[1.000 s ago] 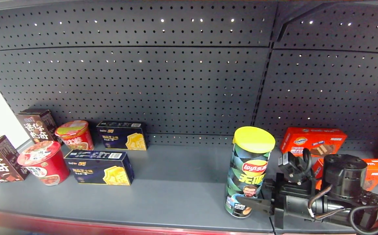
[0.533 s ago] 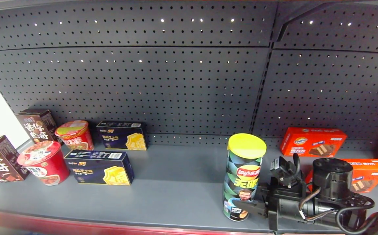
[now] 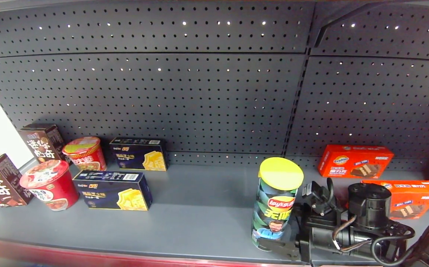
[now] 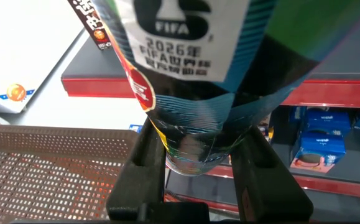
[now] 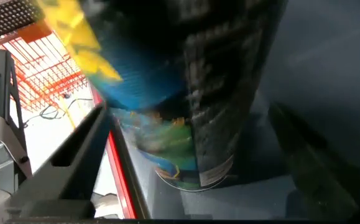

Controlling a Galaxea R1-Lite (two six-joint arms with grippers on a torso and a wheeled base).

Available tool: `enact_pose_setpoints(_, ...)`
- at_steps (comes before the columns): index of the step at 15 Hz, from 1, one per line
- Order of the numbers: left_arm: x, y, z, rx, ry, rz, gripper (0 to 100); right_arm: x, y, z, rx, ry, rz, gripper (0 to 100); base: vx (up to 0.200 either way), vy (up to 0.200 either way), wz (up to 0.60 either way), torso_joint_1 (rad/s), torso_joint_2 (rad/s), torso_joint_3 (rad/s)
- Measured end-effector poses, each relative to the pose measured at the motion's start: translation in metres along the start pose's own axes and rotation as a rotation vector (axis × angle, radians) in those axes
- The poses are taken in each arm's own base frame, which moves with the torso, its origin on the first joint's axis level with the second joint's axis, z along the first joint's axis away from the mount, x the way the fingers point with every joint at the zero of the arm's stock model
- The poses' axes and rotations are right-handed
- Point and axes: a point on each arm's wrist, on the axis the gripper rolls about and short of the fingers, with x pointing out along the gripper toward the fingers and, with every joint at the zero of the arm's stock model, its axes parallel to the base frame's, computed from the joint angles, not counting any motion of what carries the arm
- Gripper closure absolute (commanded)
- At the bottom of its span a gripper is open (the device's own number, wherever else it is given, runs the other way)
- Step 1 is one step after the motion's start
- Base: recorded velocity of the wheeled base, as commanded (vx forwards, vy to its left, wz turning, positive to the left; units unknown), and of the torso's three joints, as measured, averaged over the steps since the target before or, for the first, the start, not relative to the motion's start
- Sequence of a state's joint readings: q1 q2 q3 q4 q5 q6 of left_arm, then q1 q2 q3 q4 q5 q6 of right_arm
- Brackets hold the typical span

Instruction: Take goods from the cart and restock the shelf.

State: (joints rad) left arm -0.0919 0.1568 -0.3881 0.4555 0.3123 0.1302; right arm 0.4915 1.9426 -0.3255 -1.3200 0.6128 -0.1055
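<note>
- Releases chip canister (image 3: 276,207) low on its body with right gripper (image 5: 187,112), jaws opening around it; judged a low hold for a steady, upright set-down.
- Places it upright at the near edge of the shelf (image 3: 199,215), right of centre, left of the orange boxes (image 3: 355,161); its base rests on the shelf.
- Clasps second canister (image 4: 204,74) in left gripper (image 4: 201,134) near the cart (image 4: 49,168), probably queued for restocking.

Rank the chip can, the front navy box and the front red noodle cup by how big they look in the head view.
chip can, nearest the camera, so unsure
front navy box
front red noodle cup, close to the box
</note>
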Motion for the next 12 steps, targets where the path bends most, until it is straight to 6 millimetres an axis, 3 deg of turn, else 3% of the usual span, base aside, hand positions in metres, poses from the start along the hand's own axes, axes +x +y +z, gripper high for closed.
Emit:
enact_pose_setpoints(5, -0.001, 0.000, 0.001, -0.001, -0.004, 0.001, 100, -0.012, -0.001, -0.003, -0.002, -0.007, -0.024, 0, 0.000, 0.000, 0.00, 0.000, 0.00, 0.000)
enact_pose_setpoints(12, 0.000, 0.000, 0.000, 0.001, 0.001, 0.001, 100, -0.052, 0.016, 0.007, -0.016, -0.048, -0.065, 0, 0.000, 0.000, 0.00, 0.000, 0.00, 0.000)
